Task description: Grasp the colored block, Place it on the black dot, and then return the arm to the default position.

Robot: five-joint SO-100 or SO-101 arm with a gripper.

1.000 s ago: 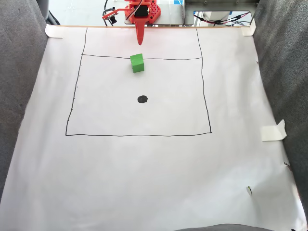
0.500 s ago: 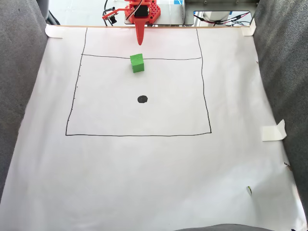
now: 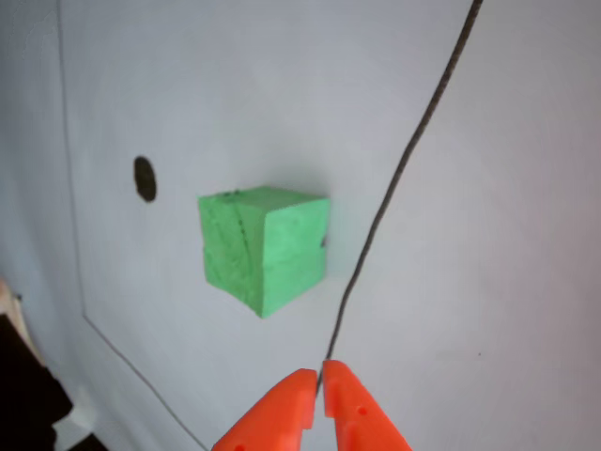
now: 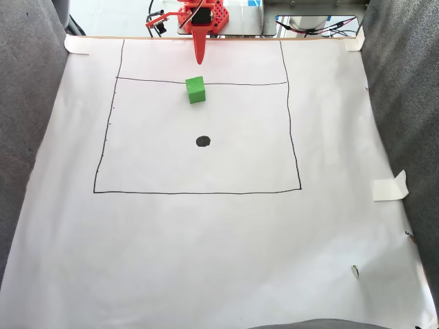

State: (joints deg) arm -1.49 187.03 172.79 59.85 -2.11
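A: What covers the worktop?
B: White paper (image 4: 206, 247) with a hand-drawn rectangle (image 4: 197, 192).
A: And the green block (image 4: 195, 90)?
B: Just inside the rectangle's top line, well above the black dot (image 4: 203, 141), just below the orange claw (image 4: 200, 60).
A: The claw?
B: Clenched on nothing, tips together (image 3: 319, 381), apart from the block (image 3: 263, 246)

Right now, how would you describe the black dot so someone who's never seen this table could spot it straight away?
Start from the white paper sheet and find the big hand-drawn rectangle on it. Near its middle sits the black dot, below the green cube in the fixed view. It is the one filled dark blot; the other marks are thin lines.
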